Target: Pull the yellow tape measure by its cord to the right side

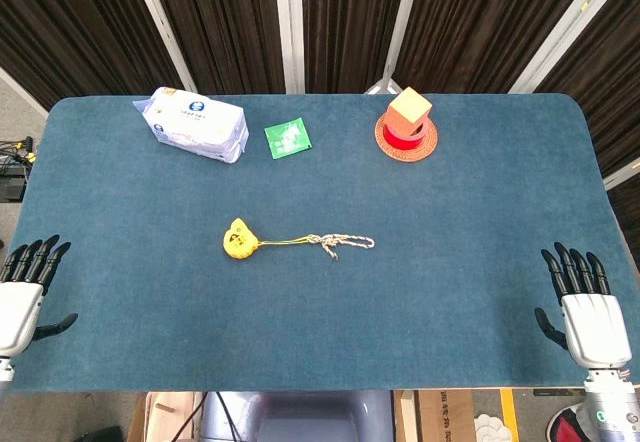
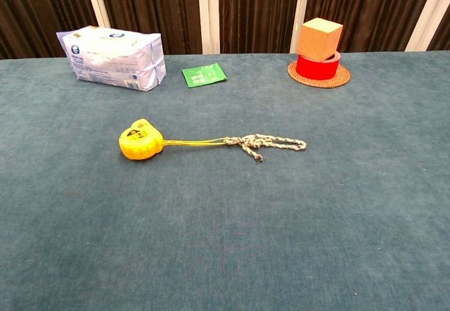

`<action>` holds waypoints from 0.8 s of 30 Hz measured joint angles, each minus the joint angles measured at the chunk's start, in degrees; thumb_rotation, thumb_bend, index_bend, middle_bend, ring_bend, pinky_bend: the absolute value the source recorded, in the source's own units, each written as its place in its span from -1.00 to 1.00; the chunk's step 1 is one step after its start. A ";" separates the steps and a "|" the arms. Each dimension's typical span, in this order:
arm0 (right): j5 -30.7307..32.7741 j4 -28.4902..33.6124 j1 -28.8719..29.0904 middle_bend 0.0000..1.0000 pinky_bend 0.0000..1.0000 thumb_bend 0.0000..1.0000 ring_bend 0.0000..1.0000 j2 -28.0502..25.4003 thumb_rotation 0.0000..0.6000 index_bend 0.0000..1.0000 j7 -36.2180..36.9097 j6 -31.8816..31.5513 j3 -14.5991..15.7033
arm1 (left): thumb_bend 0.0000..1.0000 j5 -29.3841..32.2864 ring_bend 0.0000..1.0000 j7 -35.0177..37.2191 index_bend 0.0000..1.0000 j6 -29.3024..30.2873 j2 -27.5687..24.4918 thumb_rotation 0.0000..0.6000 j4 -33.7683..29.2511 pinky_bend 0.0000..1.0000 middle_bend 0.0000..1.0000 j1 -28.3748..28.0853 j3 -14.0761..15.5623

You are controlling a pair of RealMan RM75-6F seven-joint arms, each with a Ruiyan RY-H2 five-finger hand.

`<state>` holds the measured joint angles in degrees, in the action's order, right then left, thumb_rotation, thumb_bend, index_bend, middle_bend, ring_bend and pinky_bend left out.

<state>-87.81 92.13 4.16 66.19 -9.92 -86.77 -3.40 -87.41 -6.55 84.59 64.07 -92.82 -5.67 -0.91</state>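
Tape measure (image 1: 238, 240) untouched; head view alone shows left hand (image 1: 22, 292), right hand (image 1: 585, 307), both spread, holding nothing.

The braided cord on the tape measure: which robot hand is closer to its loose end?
Right. The cord ends just right of table centre. The right robot hand rests at the table's near right edge, the left robot hand at the near left edge, farther off.

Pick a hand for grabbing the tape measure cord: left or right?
Right. The cord trails from the yellow tape measure toward the right hand, and the pull goes that way. The left hand sits beyond the measure's far side. Both hands rest open.
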 measured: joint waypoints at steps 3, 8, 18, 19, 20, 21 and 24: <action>-0.24 -0.06 0.01 -1.00 -1.00 -0.32 -1.00 0.06 1.00 -1.00 -0.10 -0.09 0.04 | -1.00 0.09 -1.00 0.10 -1.00 0.02 -0.03 1.00 -0.06 -1.00 -1.00 0.05 -0.02; -0.31 -0.19 0.00 -1.00 -1.00 -0.32 -1.00 0.12 1.00 -1.00 -0.16 -0.12 0.08 | -1.00 0.10 -1.00 0.19 -1.00 -0.05 0.00 1.00 -0.11 -1.00 -1.00 -0.01 -0.07; -0.50 -0.19 0.06 -1.00 -1.00 -0.32 -1.00 0.36 1.00 -1.00 -0.02 -0.14 0.05 | -1.00 0.46 -1.00 0.17 -1.00 -0.28 0.08 1.00 -0.17 -1.00 -1.00 -0.05 -0.18; -0.42 -0.17 0.07 -1.00 -1.00 -0.32 -1.00 0.37 1.00 -1.00 0.01 -0.06 0.05 | -1.00 0.45 -1.00 0.16 -1.00 -0.38 0.09 1.00 -0.18 -1.00 -1.00 -0.08 -0.15; -0.28 -0.10 0.08 -1.00 -1.00 -0.32 -1.00 0.35 1.00 -1.00 0.13 0.05 0.05 | -1.00 0.45 -1.00 0.14 -1.00 -0.42 0.09 1.00 -0.21 -1.00 -1.00 -0.09 -0.13; -0.17 -0.04 0.08 -1.00 -1.00 -0.32 -1.00 0.33 1.00 -1.00 0.22 0.13 0.03 | -1.00 0.48 -1.00 0.14 -1.00 -0.42 0.09 1.00 -0.24 -1.00 -1.00 -0.09 -0.13; -0.11 0.13 0.11 -1.00 -1.00 -0.32 -1.00 0.26 1.00 -1.00 0.63 0.23 0.01 | -1.00 0.54 -1.00 0.20 -1.00 -0.19 0.04 1.00 -0.42 -1.00 -1.00 0.04 -0.17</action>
<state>-87.91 92.25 4.27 66.44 -9.29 -86.54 -3.39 -86.87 -6.35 84.41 64.11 -93.24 -5.63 -1.09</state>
